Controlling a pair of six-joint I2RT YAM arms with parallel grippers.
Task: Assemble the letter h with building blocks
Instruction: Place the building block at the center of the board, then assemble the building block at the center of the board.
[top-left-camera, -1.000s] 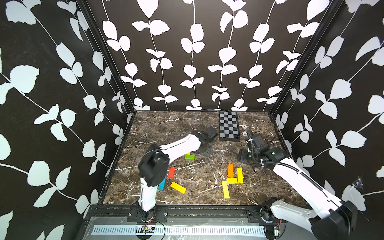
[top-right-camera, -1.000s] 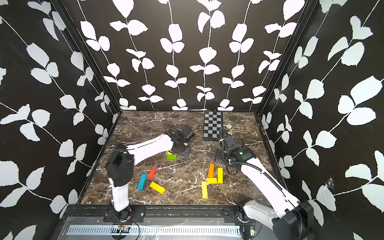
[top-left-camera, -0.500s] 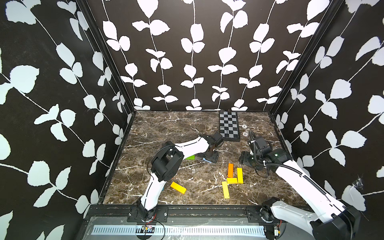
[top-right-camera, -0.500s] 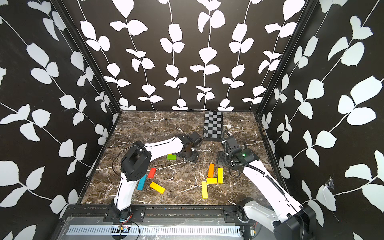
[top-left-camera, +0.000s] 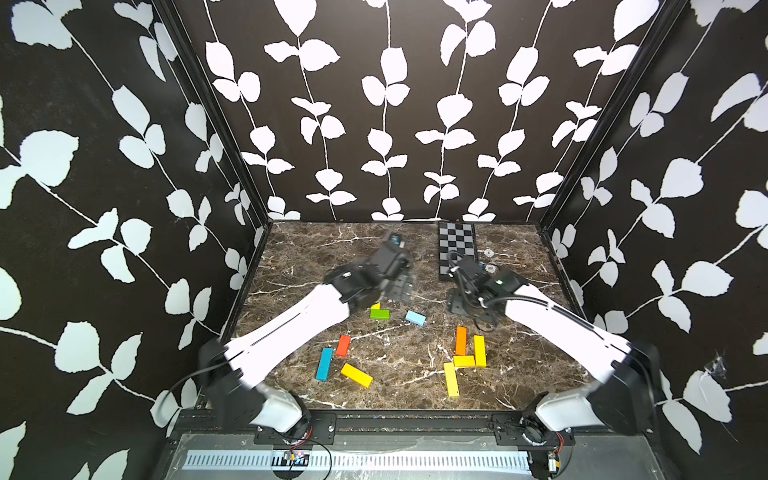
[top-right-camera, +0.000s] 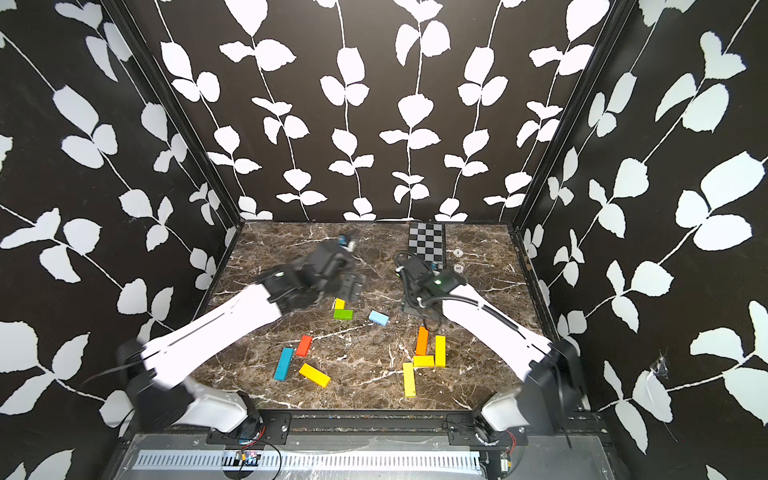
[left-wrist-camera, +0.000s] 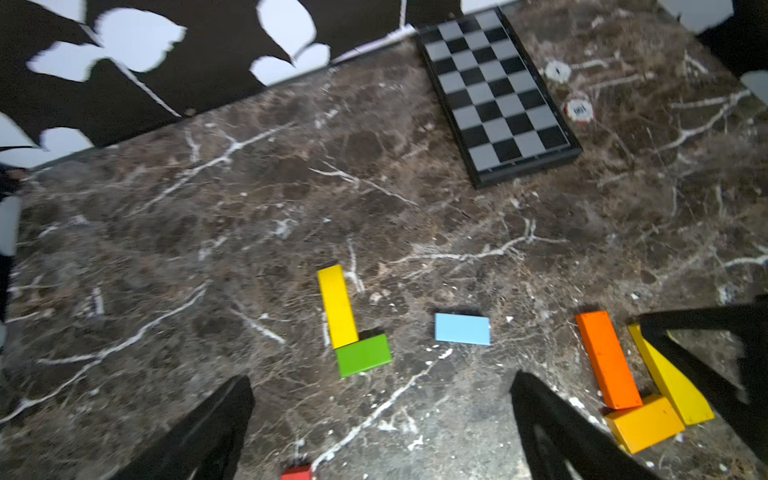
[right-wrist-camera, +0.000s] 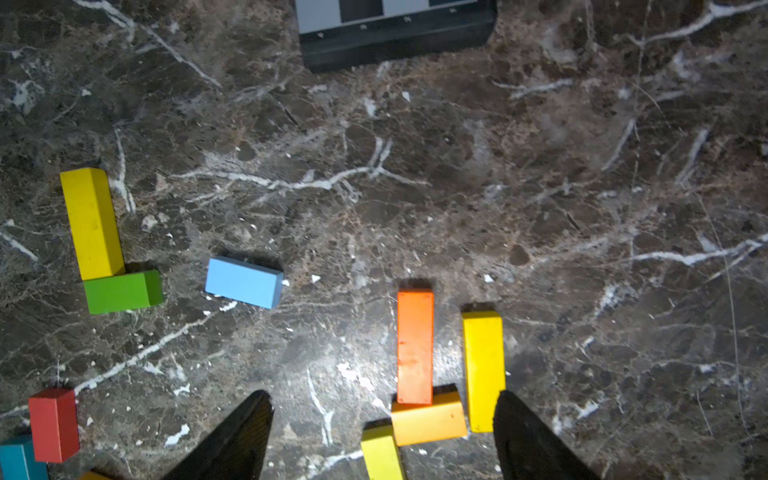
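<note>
left pincer (top-left-camera: 398, 291) blurred, yellow block (top-left-camera: 376, 306) half-hidden

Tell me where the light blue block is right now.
In a top view the light blue block lies flat on the marble table, just right of the green block without touching it and left of the orange block.

Clad in glossy white arm shells (top-left-camera: 291, 332), jointed with matte black housings (top-left-camera: 353, 282). Strung with a looped black cable (top-left-camera: 511, 296). Bolted onto black screw-studded base plates (top-left-camera: 320, 428) at seven and five o'clock.
</note>
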